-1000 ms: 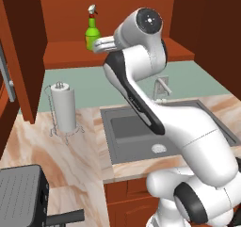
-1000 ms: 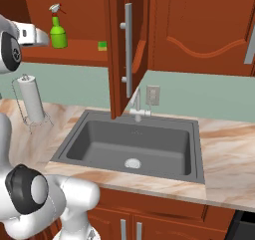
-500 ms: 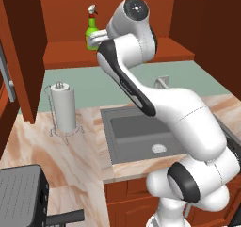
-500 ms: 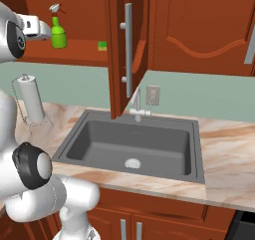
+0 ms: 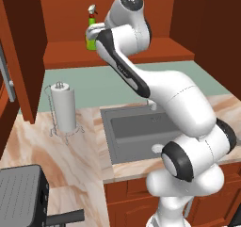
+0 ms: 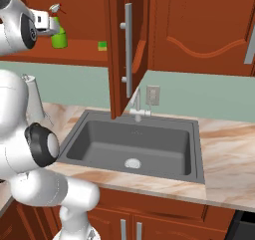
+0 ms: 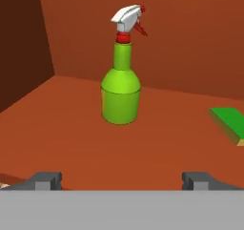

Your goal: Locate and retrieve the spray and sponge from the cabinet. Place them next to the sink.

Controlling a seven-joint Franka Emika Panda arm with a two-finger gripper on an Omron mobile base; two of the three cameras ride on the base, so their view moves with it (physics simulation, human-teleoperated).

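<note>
So the arm has swung in closer to the cabinet (image 5: 28,61) over the last second, its gripper (image 7: 121,179) spread wide and lined up on the spray (image 7: 121,81) standing upright on the shelf (sponge (image 7: 229,124) well off to one side), nothing grabbed yet.

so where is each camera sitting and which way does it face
Left base view: behind the arm's left, looking forward and down at the dark grey sink; white arm rises lower right toward the bright green spray bottle.
Right base view: behind its right, same sink, reddish-brown wooden cabinet; arm at left.
Hand view: on the hand, facing along the shelf; open gripper short of the bottle, flat green sponge right.
All share the bottle.
</note>
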